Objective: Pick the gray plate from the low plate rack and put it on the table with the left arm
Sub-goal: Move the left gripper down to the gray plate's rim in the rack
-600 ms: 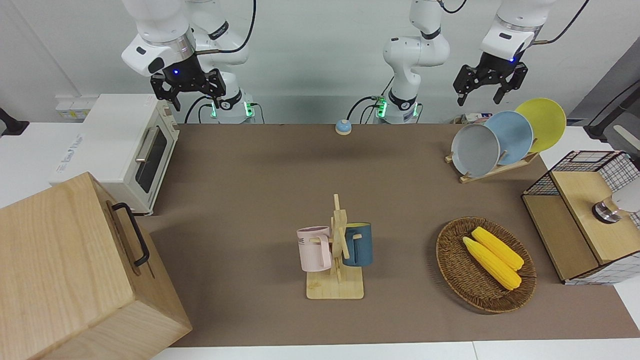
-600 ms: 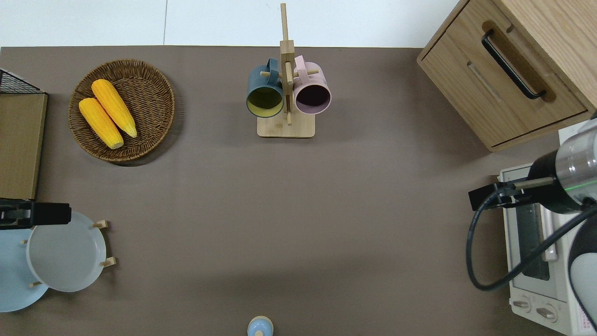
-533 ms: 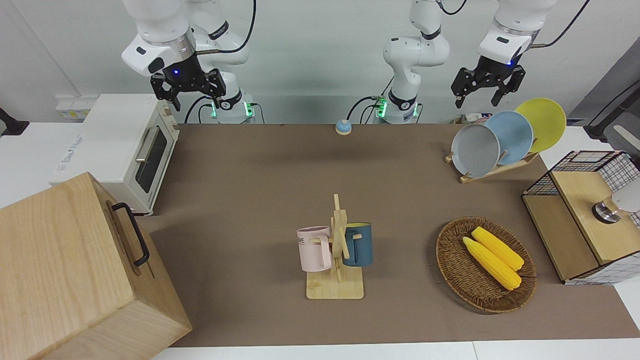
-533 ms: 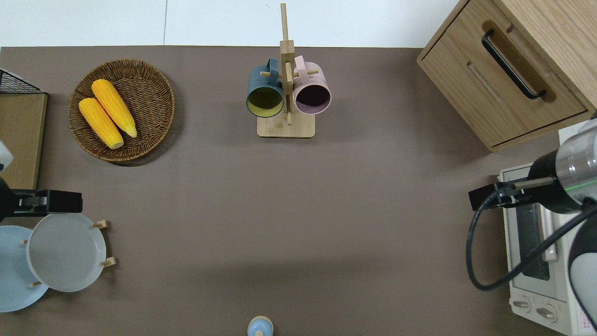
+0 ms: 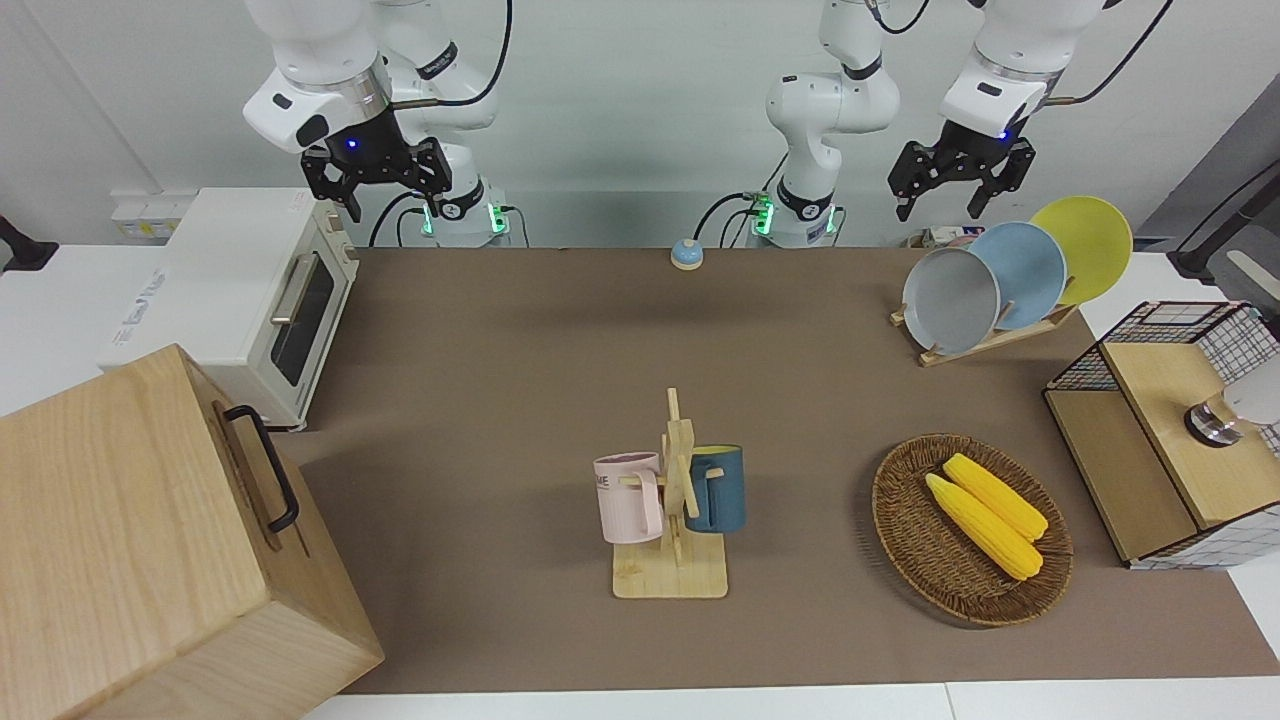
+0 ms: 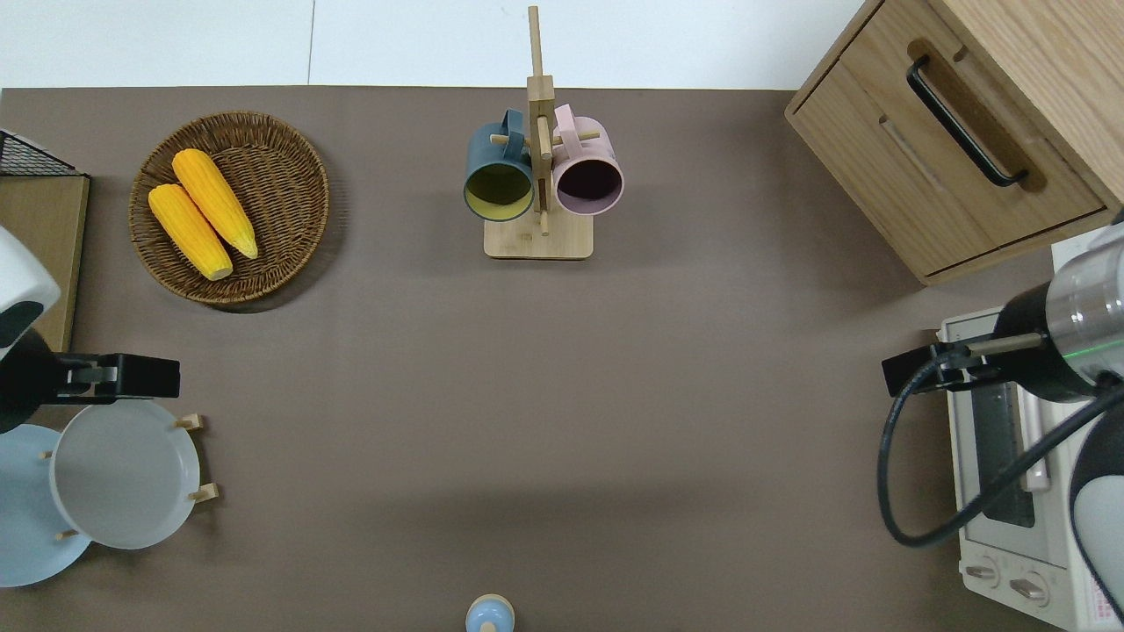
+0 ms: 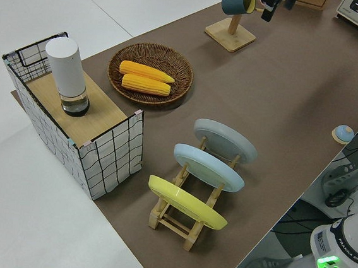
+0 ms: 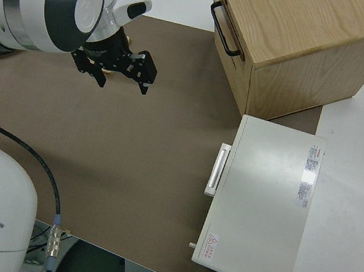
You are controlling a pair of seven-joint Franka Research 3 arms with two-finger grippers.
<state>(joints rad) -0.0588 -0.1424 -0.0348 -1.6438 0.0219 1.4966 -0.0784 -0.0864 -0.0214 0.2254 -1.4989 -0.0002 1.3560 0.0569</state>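
The gray plate (image 5: 950,300) leans in the end slot of the low plate rack (image 5: 985,342) at the left arm's end of the table (image 5: 500,350). It also shows in the overhead view (image 6: 123,474) and the left side view (image 7: 226,140). My left gripper (image 5: 935,195) is open and empty, up in the air. In the overhead view the left gripper (image 6: 114,382) is over the table just past the plate's rim that is farther from the robots. My right gripper (image 5: 377,195) is open and parked.
A sky-blue plate (image 5: 1030,272) and a yellow plate (image 5: 1085,245) stand in the same rack. A wicker basket (image 5: 905,530) holds two corn cobs. A mug stand (image 5: 675,540), a wire box (image 5: 1160,440), a toaster oven (image 5: 250,300), a wooden cabinet (image 5: 150,540) and a small bell (image 5: 686,254) stand around.
My left gripper has shifted a little toward the right arm's end, off the sky-blue plate toward the gray plate's rim. The plates and right arm have not moved.
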